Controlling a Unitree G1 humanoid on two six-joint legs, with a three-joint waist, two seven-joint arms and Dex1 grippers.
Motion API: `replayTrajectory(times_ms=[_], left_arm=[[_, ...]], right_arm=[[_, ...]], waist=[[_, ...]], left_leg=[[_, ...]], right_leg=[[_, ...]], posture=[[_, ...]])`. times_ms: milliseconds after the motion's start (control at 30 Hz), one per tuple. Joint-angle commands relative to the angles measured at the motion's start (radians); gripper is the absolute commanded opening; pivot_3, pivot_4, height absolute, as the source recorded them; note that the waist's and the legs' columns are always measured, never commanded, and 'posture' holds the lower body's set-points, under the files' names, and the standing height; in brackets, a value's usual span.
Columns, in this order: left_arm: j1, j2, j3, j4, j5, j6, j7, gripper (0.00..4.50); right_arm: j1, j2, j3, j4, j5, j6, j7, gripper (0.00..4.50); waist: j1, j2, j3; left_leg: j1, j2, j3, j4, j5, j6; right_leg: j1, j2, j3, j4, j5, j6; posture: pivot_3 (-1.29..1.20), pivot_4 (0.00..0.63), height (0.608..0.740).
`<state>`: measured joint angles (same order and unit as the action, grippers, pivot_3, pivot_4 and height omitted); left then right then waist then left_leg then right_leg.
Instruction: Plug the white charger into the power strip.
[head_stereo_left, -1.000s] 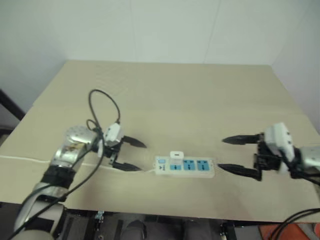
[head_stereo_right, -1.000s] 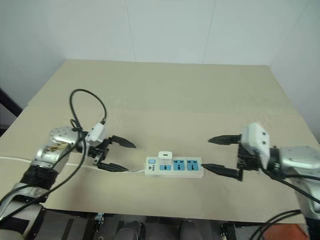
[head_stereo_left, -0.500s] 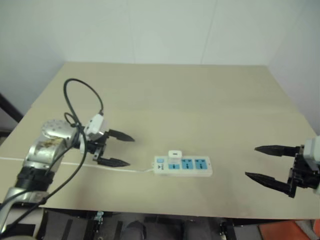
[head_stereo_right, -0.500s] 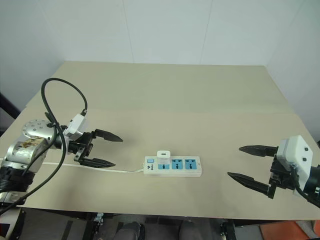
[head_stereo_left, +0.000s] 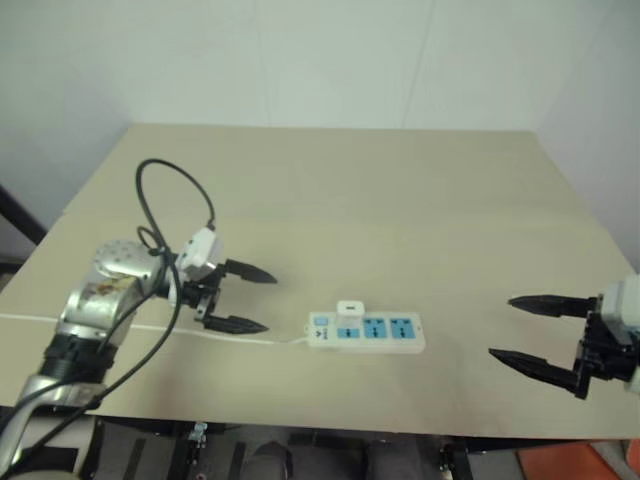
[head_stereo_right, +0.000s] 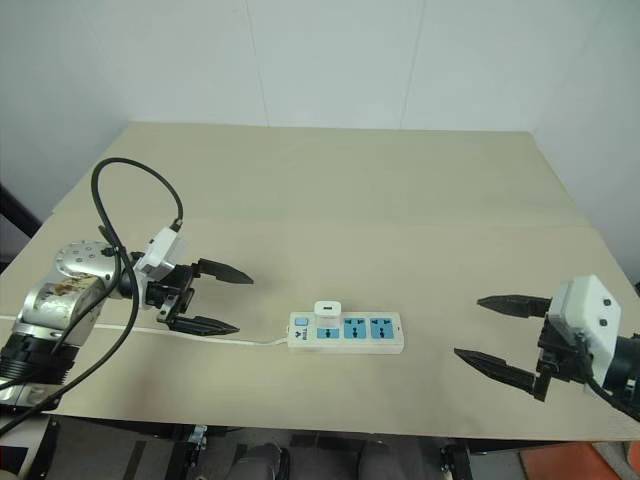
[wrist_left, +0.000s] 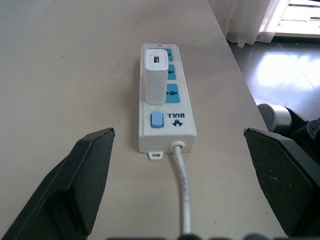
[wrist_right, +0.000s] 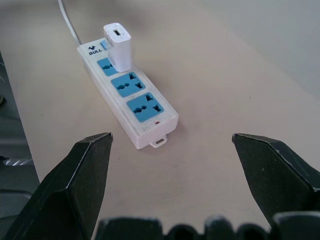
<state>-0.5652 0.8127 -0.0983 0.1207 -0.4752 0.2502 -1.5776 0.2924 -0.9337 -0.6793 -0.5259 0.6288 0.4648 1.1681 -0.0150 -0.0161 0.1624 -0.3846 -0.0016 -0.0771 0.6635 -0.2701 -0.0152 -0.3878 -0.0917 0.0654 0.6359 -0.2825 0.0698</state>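
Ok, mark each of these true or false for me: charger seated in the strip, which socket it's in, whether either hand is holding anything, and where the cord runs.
1. The white charger stands upright in the power strip. True.
2. It sits in the socket farthest from the switch. False: it is in the socket next to the switch end.
3. The left hand grips the cord. False: it is open, holding nothing.
4. The right hand is open and apart from the strip. True.
5. The cord runs toward the robot's right. False: it runs left.

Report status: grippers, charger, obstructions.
Left gripper and right gripper open, empty, clear of power strip. White charger upright in socket beside switch. Nothing in the way.
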Motion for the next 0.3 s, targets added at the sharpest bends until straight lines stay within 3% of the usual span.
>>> replayTrajectory(times_ms=[33,300], left_arm=[[-0.018,-0.002,0.023,-0.034,-0.011,0.007,0.001,4.49],[-0.026,-0.003,0.024,-0.029,-0.004,0.007,-0.010,4.49]], right_arm=[[0.001,-0.003,-0.014,-0.031,0.008,-0.008,-0.008,4.50],[0.010,0.000,-0.005,-0.038,0.008,-0.014,-0.011,4.50]], waist=[[0.000,0.000,0.000],[0.000,0.000,0.000]], left_leg=[[0.000,0.000,0.000,0.000,0.000,0.000],[0.000,0.000,0.000,0.006,0.000,0.000]], right_leg=[[0.000,0.000,0.000,0.001,0.000,0.000],[0.000,0.000,0.000,0.006,0.000,0.000]], posture=[[0.00,0.150,0.740],[0.00,0.150,0.740]])
